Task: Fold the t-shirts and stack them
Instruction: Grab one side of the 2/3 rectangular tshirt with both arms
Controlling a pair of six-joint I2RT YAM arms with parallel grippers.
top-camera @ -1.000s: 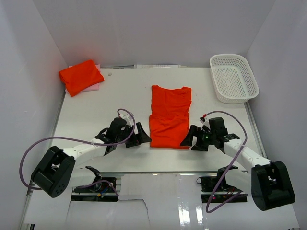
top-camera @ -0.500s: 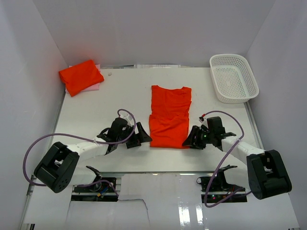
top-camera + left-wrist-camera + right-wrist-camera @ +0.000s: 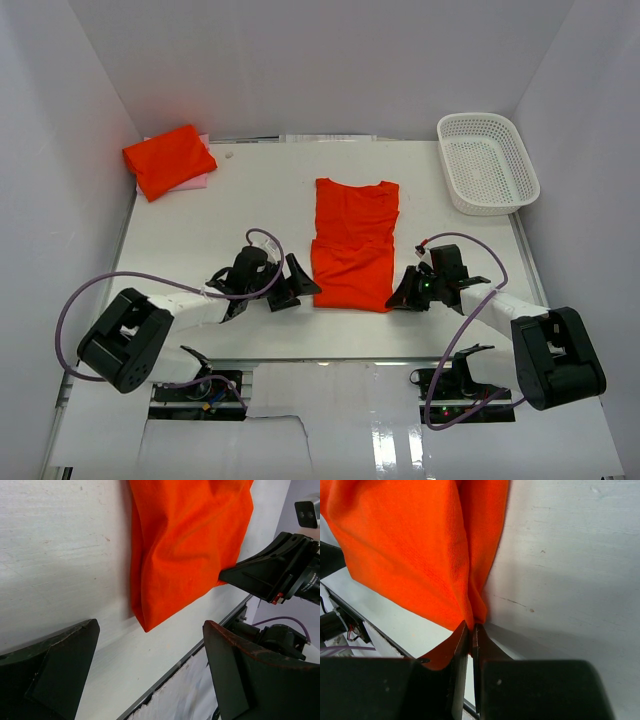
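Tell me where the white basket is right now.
In the top view the white mesh basket sits at the table's far right corner, apart from the partly folded t-shirt lying at the centre.

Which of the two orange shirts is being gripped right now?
The middle shirt: the right fingers pinch its near corner. The other shirt lies folded in the far left corner, untouched.

I counted two t-shirts: a folded t-shirt (image 3: pixel 168 158) upper left, a partly folded t-shirt (image 3: pixel 353 243) at centre. One white basket (image 3: pixel 449 170) sat upper right, one pink item (image 3: pixel 196 183) lay beneath the folded one, plus two arms: left arm (image 3: pixel 178 305), right arm (image 3: pixel 498 303).
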